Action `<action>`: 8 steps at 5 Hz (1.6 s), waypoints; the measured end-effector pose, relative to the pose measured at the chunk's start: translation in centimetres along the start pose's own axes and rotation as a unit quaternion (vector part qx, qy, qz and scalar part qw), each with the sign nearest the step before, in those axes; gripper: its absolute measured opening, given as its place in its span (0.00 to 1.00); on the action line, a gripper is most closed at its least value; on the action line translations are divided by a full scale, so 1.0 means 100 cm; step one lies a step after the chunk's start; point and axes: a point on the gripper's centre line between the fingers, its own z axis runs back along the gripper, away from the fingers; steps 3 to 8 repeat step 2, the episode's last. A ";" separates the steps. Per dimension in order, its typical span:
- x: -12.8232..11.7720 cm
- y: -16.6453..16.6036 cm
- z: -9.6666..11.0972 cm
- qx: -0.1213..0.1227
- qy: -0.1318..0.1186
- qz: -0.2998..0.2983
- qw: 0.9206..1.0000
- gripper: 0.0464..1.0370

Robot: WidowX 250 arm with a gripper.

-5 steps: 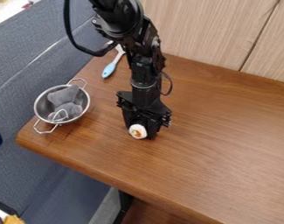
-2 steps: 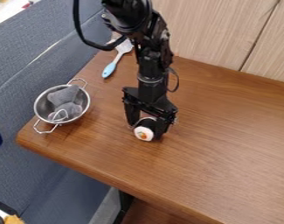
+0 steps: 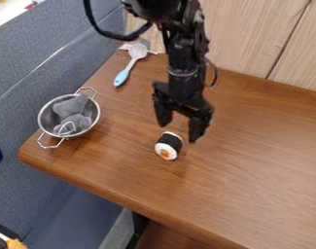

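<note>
The black gripper (image 3: 180, 133) hangs over the middle of the wooden table, its two fingers spread apart with nothing between them. Just below it in the view, a sushi roll (image 3: 168, 146) with a black wrap and white ends lies on the tabletop. Its round end, with an orange centre, faces the table's front edge. Off to the left stands a metal colander (image 3: 45, 127) with two wire handles, holding a grey cloth-like item (image 3: 74, 106).
A brush-like utensil with a light blue handle (image 3: 122, 77) lies at the back left, left of the arm. The wooden table (image 3: 251, 160) borders a grey couch (image 3: 30, 78) at the left and a panelled wall (image 3: 244, 34) behind.
The gripper has opened, let go of the sushi roll and moved up and to the right. The roll sits slightly right of and lower than where it was first held.
</note>
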 end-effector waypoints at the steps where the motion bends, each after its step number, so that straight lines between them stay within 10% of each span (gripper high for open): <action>1: 0.000 0.003 0.001 -0.001 -0.003 -0.001 1.000 0.96; 8: 0.000 0.003 0.001 0.000 -0.003 -0.001 1.000 0.96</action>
